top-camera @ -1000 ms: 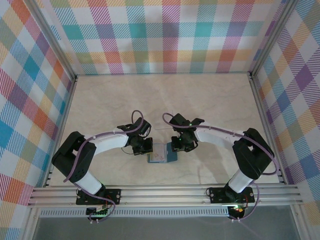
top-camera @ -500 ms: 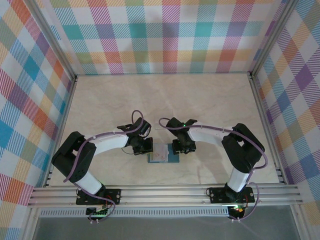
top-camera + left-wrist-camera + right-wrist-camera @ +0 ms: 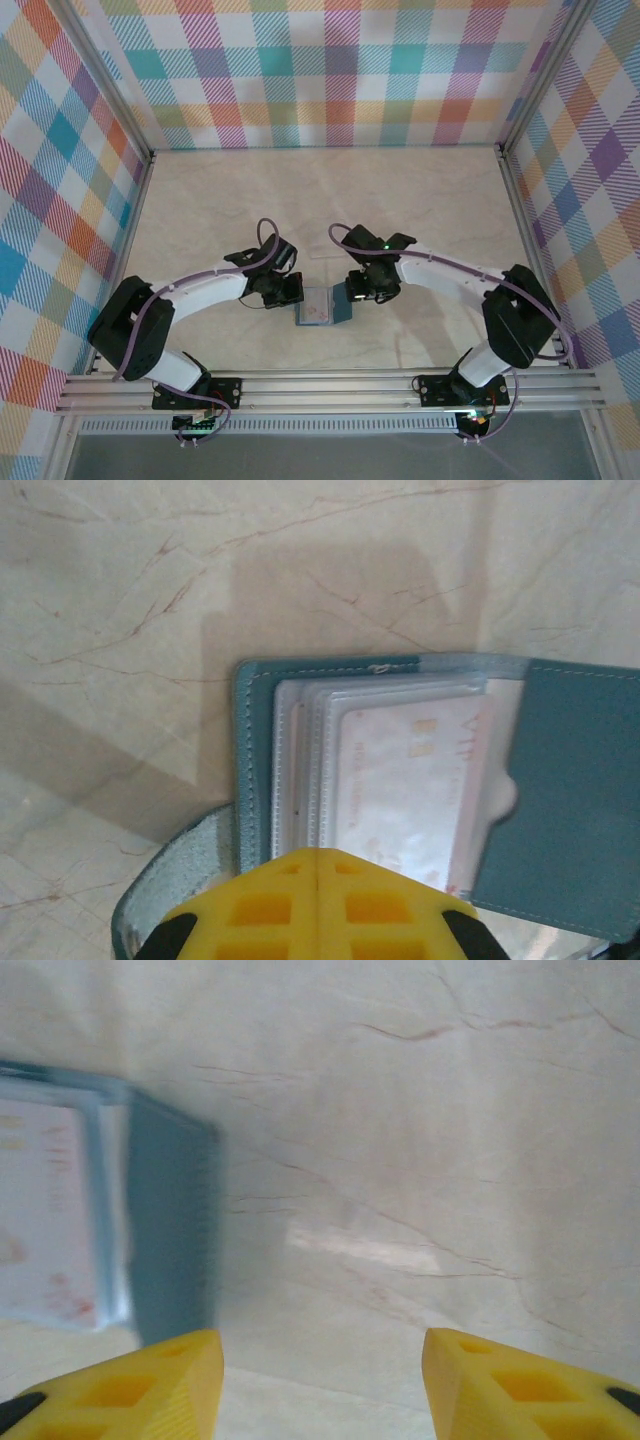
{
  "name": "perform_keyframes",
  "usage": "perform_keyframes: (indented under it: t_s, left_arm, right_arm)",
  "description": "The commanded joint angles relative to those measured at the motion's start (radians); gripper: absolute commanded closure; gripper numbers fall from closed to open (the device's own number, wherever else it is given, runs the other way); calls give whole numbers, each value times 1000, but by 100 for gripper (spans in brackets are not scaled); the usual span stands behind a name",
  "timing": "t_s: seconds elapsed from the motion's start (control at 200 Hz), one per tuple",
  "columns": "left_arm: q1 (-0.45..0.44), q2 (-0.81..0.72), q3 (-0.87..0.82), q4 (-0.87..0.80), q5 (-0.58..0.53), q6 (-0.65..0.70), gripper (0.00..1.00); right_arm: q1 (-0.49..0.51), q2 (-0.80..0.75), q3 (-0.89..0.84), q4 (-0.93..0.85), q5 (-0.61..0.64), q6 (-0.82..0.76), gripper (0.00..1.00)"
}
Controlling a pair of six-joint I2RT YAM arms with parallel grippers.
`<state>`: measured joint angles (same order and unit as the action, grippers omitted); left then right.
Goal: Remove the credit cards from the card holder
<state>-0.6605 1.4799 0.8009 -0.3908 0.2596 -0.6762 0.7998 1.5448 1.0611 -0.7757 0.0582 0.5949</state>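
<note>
Wallet: We see the wallet (image 3: 342, 308) lying open on the worktop (image 3: 330, 200), close to the near edge and about midway along it, between the two grippers.
Card: In the left wrist view a pale card (image 3: 410, 780) sits inside the clear sleeve (image 3: 300, 770), the teal flap (image 3: 570, 800) lying open beside it. We cannot tell how many cards are stacked behind it.
Left gripper: The left gripper (image 3: 318, 880) has its fingers pressed together with no gap. Its tips sit over the wallet's left edge, next to the strap (image 3: 165, 890). We cannot tell whether they pinch the edge or only press it down.
Right gripper: The right gripper (image 3: 315, 1345) has its jaws partly apart, with nothing between them but bare worktop. It hangs just beside the wallet's right edge, and we see no contact.
Done: The wallet is unfolded and its pockets face up.
Left to do: As we judge it, nearly everything. No card lies out on the worktop, and the one we see is not yet drawn from its sleeve.
Next step, our guess: The right gripper would need to reach a card's free end and slide it out while the left side keeps the wallet from following.
Risk: We think the thin card and slick sleeve could let the whole wallet drag along.
</note>
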Motion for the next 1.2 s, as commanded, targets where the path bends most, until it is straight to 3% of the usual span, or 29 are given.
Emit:
perform_keyframes:
  t_s: [0.0,0.44,0.645,1.005,1.2]
  left_arm:
    - [-10,-35,11,-32,-8,-15,95]
    - [-23,1,60,-14,56,-18,96]
    - [-61,59,99,-22,72,-9,97]
    - [-74,144,111,-124,-65,63,97]
    - [-74,162,93,-98,-54,57,97]
  right_arm:
    - [4,-32,31,40,-99,33,47]
    - [4,-54,-15,260,-314,113,72]
    - [3,14,-57,310,-337,136,74]
    - [-8,120,-116,341,-299,135,73]
    - [-28,153,-162,411,-317,141,73]
